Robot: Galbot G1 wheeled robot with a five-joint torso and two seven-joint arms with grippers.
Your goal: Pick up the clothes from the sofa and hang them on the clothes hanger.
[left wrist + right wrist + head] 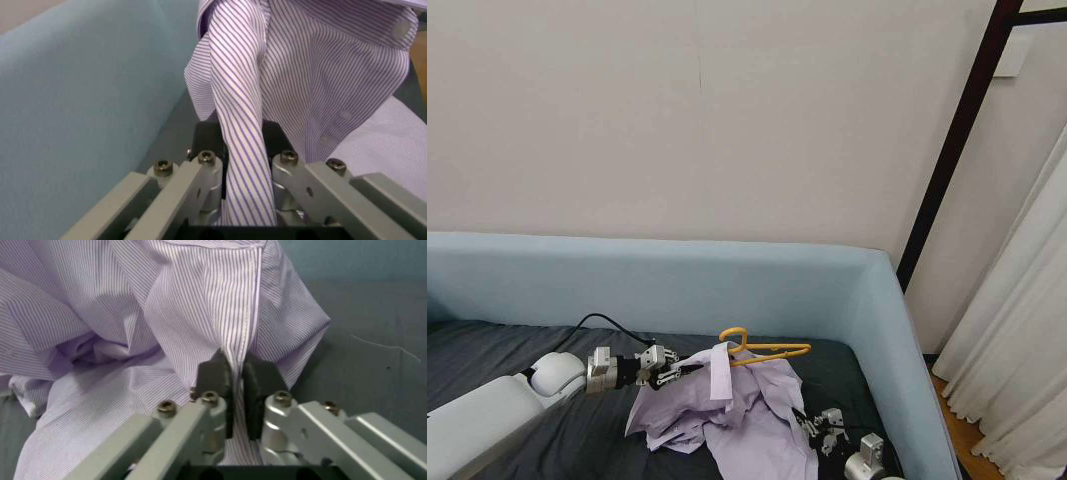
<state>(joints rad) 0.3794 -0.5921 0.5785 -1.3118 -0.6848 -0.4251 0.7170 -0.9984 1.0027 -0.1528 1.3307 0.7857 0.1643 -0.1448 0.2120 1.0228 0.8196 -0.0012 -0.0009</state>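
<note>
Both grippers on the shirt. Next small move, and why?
Probably bring the right gripper's shirt edge up to the hanger's bare arm while the left holds still: the left gripper and right gripper each pinch the shirt, the yellow hanger rests at its top, yet the shirt lies heaped on the sofa.

Hanger (802,349) lower part apparently under shirt (747,420)

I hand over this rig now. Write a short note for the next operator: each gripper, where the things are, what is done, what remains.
The left gripper is shut on a folded band of the lilac striped button shirt.
The right gripper is shut on a seamed edge of that shirt.
The shirt lies heaped on the dark grey seat of the light blue sofa, partly draped over the yellow hooked hanger; the hook and one arm are bare.
Done: both grasps.
Left: seat the shirt fully on the hanger.
</note>
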